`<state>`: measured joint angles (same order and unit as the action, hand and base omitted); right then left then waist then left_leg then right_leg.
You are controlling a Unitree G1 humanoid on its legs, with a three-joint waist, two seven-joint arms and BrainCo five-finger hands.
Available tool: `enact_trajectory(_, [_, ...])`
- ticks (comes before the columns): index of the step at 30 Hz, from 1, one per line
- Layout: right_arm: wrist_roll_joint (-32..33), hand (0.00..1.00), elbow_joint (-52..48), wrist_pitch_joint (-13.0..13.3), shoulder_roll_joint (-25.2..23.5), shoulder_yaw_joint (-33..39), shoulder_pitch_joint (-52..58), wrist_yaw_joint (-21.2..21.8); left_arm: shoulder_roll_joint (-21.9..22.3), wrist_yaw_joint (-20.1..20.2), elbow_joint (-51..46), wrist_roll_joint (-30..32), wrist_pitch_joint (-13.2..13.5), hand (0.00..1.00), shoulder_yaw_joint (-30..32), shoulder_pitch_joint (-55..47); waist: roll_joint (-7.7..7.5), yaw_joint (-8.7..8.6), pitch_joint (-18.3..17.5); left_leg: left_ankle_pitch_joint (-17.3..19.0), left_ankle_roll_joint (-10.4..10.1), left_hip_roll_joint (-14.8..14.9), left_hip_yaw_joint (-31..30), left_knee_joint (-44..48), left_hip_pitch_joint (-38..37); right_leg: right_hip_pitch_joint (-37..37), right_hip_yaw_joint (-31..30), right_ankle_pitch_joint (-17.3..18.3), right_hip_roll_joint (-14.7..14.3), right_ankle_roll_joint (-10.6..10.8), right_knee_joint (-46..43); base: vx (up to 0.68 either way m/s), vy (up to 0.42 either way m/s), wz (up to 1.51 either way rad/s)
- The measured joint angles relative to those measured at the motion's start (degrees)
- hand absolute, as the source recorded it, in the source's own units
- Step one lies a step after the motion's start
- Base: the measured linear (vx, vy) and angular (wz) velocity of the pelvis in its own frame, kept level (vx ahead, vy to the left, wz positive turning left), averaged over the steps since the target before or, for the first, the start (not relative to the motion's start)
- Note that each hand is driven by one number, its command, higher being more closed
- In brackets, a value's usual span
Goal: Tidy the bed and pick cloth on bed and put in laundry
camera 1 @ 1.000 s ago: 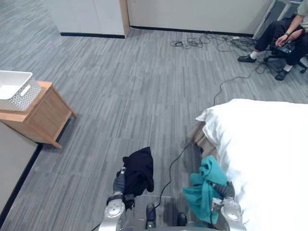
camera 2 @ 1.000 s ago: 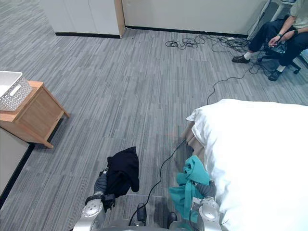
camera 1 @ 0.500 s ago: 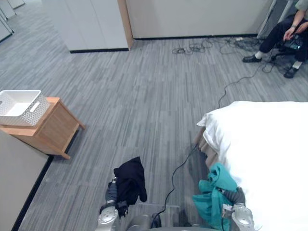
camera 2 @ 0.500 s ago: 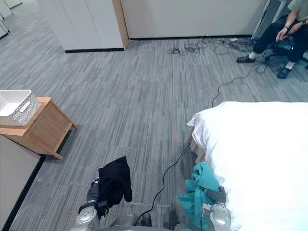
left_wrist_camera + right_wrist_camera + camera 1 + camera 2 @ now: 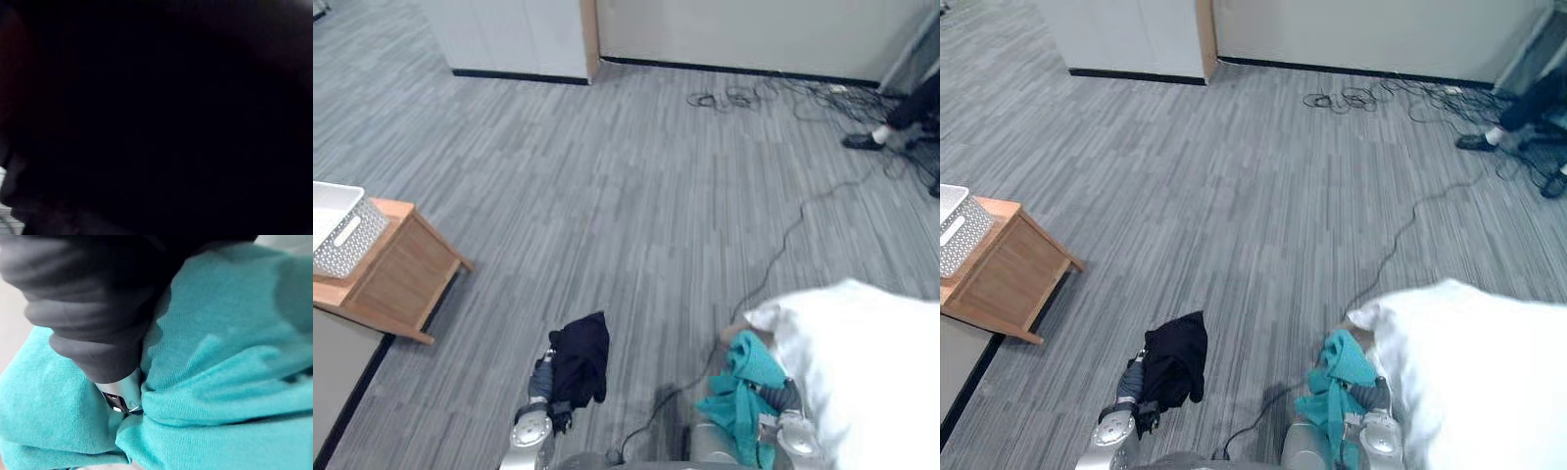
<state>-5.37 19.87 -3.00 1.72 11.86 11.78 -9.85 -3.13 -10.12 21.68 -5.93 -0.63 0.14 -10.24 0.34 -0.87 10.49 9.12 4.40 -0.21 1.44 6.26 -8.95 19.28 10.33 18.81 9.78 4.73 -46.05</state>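
Observation:
A black cloth [image 5: 579, 354] hangs bunched over my left hand [image 5: 541, 378], low in the eye views and above the grey carpet. In the left wrist view the black cloth [image 5: 156, 117] covers everything. A teal cloth [image 5: 742, 384] is bunched at my right hand [image 5: 785, 396], beside the corner of the white bed [image 5: 876, 367]. In the right wrist view the teal cloth [image 5: 230, 362] folds tightly round a silver finger [image 5: 120, 398] of my right hand. A white perforated basket [image 5: 337, 229] stands on a wooden side table [image 5: 399, 276] at the far left.
Grey carpet floor [image 5: 636, 196] lies open between the bed and the side table. Loose cables [image 5: 736, 98] trail along the far wall and across the floor toward the bed. A person's shoe [image 5: 865, 140] shows at the upper right. A pale cabinet [image 5: 514, 39] stands at the back.
The whole picture has shifted, so the camera moved: the bed now sits lower right and the seated person is nearly out of sight. Both hands still carry their cloths.

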Motion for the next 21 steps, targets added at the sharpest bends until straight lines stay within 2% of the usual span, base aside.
enact_trajectory(1, [0.02,1.0,-1.76,0.13,0.1,0.04,-1.03,-0.02,-0.08,-0.07,-0.01,0.01,0.05,1.0,0.07,1.76,0.37,-0.14,0.19,0.79,-1.35,2.36,-0.32,0.09,-1.24,2.48,0.02,-4.03,-1.56,-0.62,15.15,0.66,-0.258,0.74])
enact_trajectory(2, [0.01,1.0,-2.53,0.14,0.19,0.09,-1.36,-0.05,-0.19,-0.08,0.01,0.04,0.1,1.0,0.15,2.33,0.66,-0.41,0.33,1.8,-2.99,3.52,-0.45,0.1,-1.96,3.06,-1.13,-7.73,-2.36,-0.57,22.82,0.57,-0.252,0.94])
enact_trajectory(3, [0.02,1.0,-3.49,0.16,0.16,-0.02,-1.43,-0.04,-0.39,-0.11,0.13,0.05,0.21,1.0,0.49,2.55,0.86,-0.7,0.47,3.44,-5.56,4.46,-0.52,0.08,-3.32,3.7,-3.7,-14.03,-2.83,-0.07,32.26,0.51,-0.274,0.79])
enact_trajectory(4, [-0.01,1.0,-3.6,0.15,0.46,-0.12,-1.65,-0.04,-0.27,-0.3,0.64,0.08,0.29,1.0,0.71,2.48,0.14,-1.14,0.07,4.82,-7.6,5.52,-0.76,0.08,-4.96,3.96,-6.22,-21.72,-3.0,1.78,34.9,0.68,-0.365,0.67])
enact_trajectory(5, [-0.16,1.0,-3.39,0.0,1.06,-0.79,-2.18,-0.05,-0.06,-0.66,1.88,0.09,0.3,1.0,0.69,2.18,1.46,-1.15,0.18,4.93,-8.08,7.39,-1.05,1.04,-5.68,3.77,-6.75,-28.81,-5.0,-1.22,32.58,0.81,-0.438,0.36])
enact_trajectory(6, [-0.33,1.0,-3.42,0.0,1.26,-1.42,-2.9,-0.03,0.69,-0.95,2.86,0.1,0.28,1.0,0.69,2.2,2.96,-1.0,0.39,4.5,-8.7,8.92,-1.17,2.87,-5.41,3.95,-5.7,-27.3,-6.29,-2.7,30.15,0.67,-0.342,0.14])
enact_trajectory(7, [-0.9,1.0,-3.46,-0.08,1.65,-1.62,-3.9,-0.01,1.63,-1.09,3.67,0.08,0.12,1.0,0.73,1.78,3.7,-0.7,0.55,1.63,-9.57,10.2,-1.18,9.57,-3.02,3.69,-4.53,-23.4,-6.98,-4.56,26.48,0.62,-0.35,0.12])
enact_trajectory(8, [-1.01,1.0,-3.52,-0.1,1.65,-1.86,-3.89,-0.01,2.14,-1.09,3.83,0.07,-0.22,1.0,0.85,1.71,3.7,-0.64,0.73,-0.34,-9.52,10.35,-1.47,14.05,-1.41,2.68,-3.9,-21.65,-7.18,-5.31,25.3,0.64,-0.378,0.3])
enact_trajectory(9, [-1.17,1.0,-3.54,-0.11,2.28,-3.19,-3.39,0.07,3.73,-1.06,3.69,0.03,-0.28,1.0,1.39,1.23,4.13,-0.58,1.68,-7.68,-9.59,11.94,-1.59,26.78,2.21,-2.49,-2.86,-18.98,-7.62,-6.63,26.02,0.63,-0.361,0.44])
enact_trajectory(10, [-1.08,1.0,-3.82,-0.09,2.47,-4.1,-3.38,0.03,4.75,-1.03,3.69,-0.38,-0.15,1.0,1.9,0.98,4.91,-0.06,2.68,-11.66,-10.05,13.83,-2.22,38.31,6.02,-7.99,-1.61,-17.73,-8.4,-7.16,28.38,0.6,-0.307,0.4])
enact_trajectory(11, [-0.93,1.0,-3.91,-0.1,2.63,-4.66,-3.38,0.02,5.15,-0.99,3.62,-0.76,-0.12,1.0,1.84,0.92,5.32,0.52,3.32,-9.46,-8.92,15.14,-1.83,48.69,10.04,-12.55,-1.16,-17.43,-9.51,-7.63,31.16,0.52,-0.248,0.14])
enact_trajectory(12, [-0.71,1.0,-4.38,-0.09,3.25,-4.71,-3.47,-0.06,5.08,-1.05,3.55,-1.57,-0.06,1.0,2.16,0.66,4.78,1.8,3.64,-5.23,-6.74,15.41,0.59,56.98,15.41,-18.03,-1.44,-17.14,-9.93,-8.07,35.16,0.58,-0.294,-0.02])
enact_trajectory(14, [-0.65,1.0,-5.96,0.12,3.34,-4.89,-4.19,-0.04,5.16,-1.06,2.97,-2.5,0.08,1.0,2.8,0.08,4.21,2.28,3.96,-1.49,-6.76,15.03,3.88,56.15,21.04,-22.58,-1.58,-16.68,-9.76,-8.51,39.16,0.44,-0.198,-0.04])
enact_trajectory(15, [-0.49,1.0,-6.15,0.18,3.87,-4.82,-5.21,-0.02,5.19,-1.05,2.93,-2.52,0.14,1.0,3.09,-0.04,4.52,2.56,3.84,1.08,-7.4,13.8,6.02,50.41,24.67,-24.81,-1.56,-15.67,-9.65,-8.58,41.0,0.4,-0.086,0.01])
enact_trajectory(16, [-0.05,1.0,-6.12,0.14,4.43,-4.35,-5.16,-0.02,5.27,-1.03,2.9,-2.52,0.14,1.0,3.17,-0.11,4.66,3.28,3.8,1.98,-7.4,11.9,7.88,43.53,26.59,-26.12,-1.5,-14.17,-9.18,-8.39,41.4,0.4,-0.05,0.05])
enact_trajectory(17, [0.12,1.0,-6.02,0.1,4.61,-4.22,-5.02,0.0,5.33,-0.99,2.75,-2.52,0.14,1.0,3.28,-0.28,4.53,3.5,3.83,2.01,-7.31,10.75,9.07,38.86,27.07,-26.71,-1.24,-13.1,-8.74,-8.24,41.42,0.52,0.017,0.28])
enact_trajectory(18, [0.24,1.0,-5.95,0.01,5.23,-3.9,-5.03,0.06,5.75,-0.85,1.5,-2.5,0.15,1.0,3.68,-1.32,4.43,3.49,3.81,1.59,-7.49,8.24,12.65,27.4,27.75,-28.59,-0.05,-10.75,-7.82,-7.82,41.75,0.46,0.045,0.42])
enact_trajectory(19, [0.19,1.0,-5.94,0.01,5.99,-3.77,-5.1,0.05,6.49,-0.26,0.47,-2.51,0.16,1.0,4.26,-2.15,4.45,3.56,3.72,0.09,-8.29,6.55,16.45,18.58,28.18,-30.2,0.73,-9.63,-7.44,-6.97,42.46,0.5,0.062,0.42])
enact_trajectory(20, [0.05,1.0,-5.92,0.01,6.31,-3.71,-5.22,0.04,6.49,0.14,0.13,-2.46,0.16,1.0,4.42,-2.43,4.58,3.95,3.61,-1.41,-8.16,5.91,18.37,13.79,28.35,-30.97,0.94,-9.14,-7.43,-6.07,42.83,0.57,0.116,0.15])
enact_trajectory(21, [-0.92,1.0,-5.53,0.01,7.44,-3.6,-5.33,0.03,6.48,0.08,-0.38,-2.45,0.14,1.0,4.76,-2.8,4.98,5.53,3.2,-3.13,-7.24,5.49,21.26,7.5,29.27,-32.87,0.83,-7.56,-7.8,-4.19,43.74,0.59,0.134,-0.05])
